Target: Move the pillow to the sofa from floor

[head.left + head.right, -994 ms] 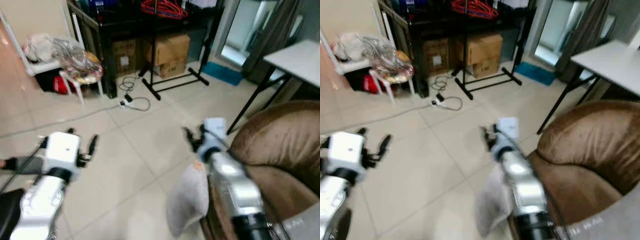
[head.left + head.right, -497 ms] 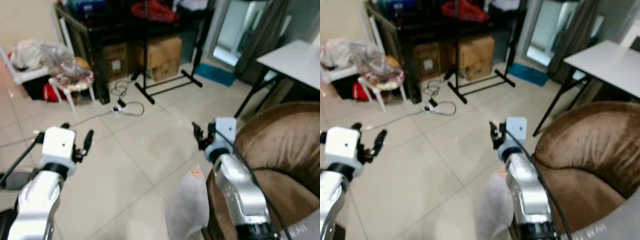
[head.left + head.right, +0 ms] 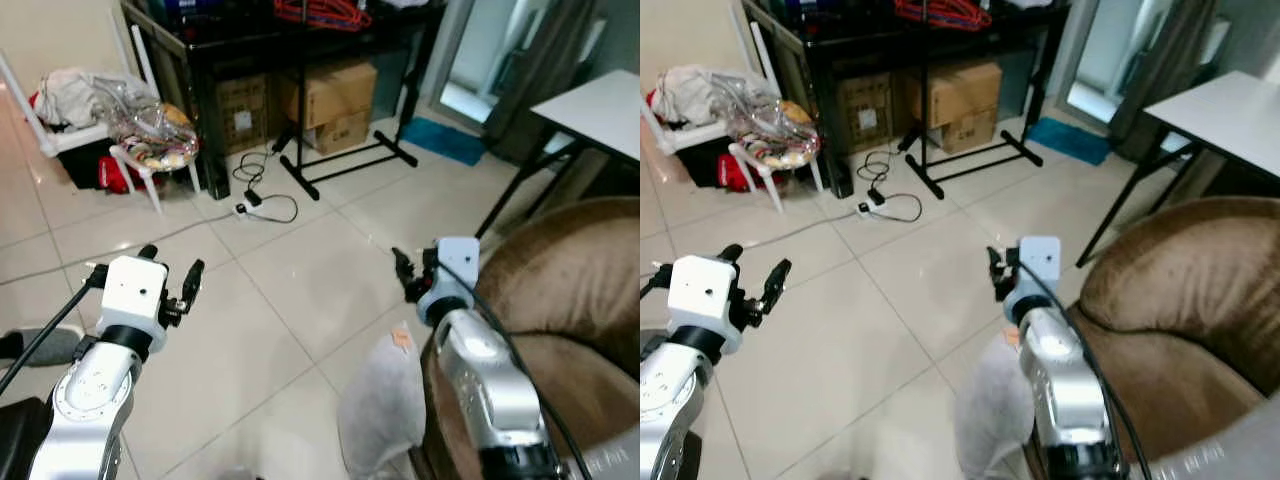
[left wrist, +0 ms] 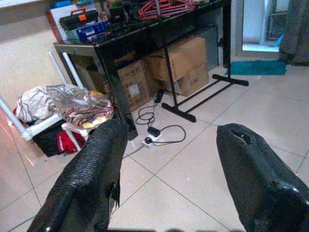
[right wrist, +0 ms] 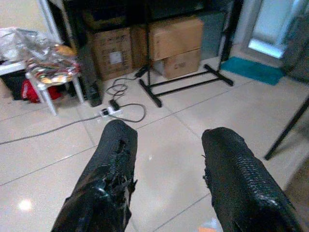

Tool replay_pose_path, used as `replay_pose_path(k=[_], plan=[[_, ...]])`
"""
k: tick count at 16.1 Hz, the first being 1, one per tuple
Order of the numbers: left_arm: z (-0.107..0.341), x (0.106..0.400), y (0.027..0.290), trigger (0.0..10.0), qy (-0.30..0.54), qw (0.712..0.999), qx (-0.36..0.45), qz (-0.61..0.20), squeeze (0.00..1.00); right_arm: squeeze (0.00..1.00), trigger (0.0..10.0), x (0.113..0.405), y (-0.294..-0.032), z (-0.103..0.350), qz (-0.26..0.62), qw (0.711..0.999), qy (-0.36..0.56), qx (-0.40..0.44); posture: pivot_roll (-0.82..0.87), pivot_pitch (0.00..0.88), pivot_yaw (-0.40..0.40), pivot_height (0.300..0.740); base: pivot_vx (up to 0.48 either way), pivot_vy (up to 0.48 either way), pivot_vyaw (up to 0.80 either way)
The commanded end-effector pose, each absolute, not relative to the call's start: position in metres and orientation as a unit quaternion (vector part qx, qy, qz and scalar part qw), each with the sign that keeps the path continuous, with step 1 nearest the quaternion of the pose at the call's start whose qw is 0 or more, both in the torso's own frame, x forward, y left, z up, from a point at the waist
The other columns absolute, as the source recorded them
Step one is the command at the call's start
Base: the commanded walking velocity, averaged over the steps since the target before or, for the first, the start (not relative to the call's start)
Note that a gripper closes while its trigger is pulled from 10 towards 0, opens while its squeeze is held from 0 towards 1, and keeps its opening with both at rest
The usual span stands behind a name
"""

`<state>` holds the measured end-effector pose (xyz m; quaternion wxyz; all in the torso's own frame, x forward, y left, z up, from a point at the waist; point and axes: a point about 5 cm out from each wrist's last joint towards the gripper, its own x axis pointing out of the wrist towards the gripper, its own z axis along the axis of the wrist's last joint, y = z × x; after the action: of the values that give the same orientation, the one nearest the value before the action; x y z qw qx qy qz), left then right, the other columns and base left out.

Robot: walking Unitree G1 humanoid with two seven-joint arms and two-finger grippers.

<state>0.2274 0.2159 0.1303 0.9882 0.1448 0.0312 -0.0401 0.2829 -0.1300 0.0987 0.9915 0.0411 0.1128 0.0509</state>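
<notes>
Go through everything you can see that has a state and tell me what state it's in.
Pillow: on the floor, leaning against the sofa, not held.
Sofa: seat bare of the pillow.
Left gripper: jaws open, holding nothing, raised above the floor tiles.
Right gripper: jaws open, holding nothing, above the pillow.
Power strip: lying on the floor, cable plugged in.

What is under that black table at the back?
Under the black table stand cardboard boxes, with a cable and power strip on the floor in front. A black stand crosses before them; whatever lies deeper in the shadow behind the boxes cannot be seen.
</notes>
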Motion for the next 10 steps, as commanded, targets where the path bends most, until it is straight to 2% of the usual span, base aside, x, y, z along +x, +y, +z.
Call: replay_pose_path(k=[1, 6, 10], plan=[[0.13, 0.228, 0.216, 10.0, 0.03, 0.989, 0.14, -0.035, 0.0, 0.0, 10.0, 0.284, -0.132, 0.097, 0.052, 0.991, 0.115, 0.046, -0.02, 0.0, -0.052, 0.66, 0.0, 0.0, 0.0], [0.129, 0.227, 0.215, 10.0, 0.03, 0.989, 0.143, -0.024, 0.0, 0.0, 10.0, 0.287, -0.122, 0.095, 0.062, 0.99, 0.119, 0.045, -0.02, 0.0, -0.058, 0.615, 0.0, 0.0, 0.0], [0.13, 0.228, 0.214, 10.0, 0.025, 0.99, 0.139, -0.027, 0.0, 0.0, 10.0, 0.291, -0.124, 0.096, 0.074, 0.99, 0.116, 0.022, -0.02, 0.0, -0.064, 0.59, 0.0, 0.0, 0.0]])
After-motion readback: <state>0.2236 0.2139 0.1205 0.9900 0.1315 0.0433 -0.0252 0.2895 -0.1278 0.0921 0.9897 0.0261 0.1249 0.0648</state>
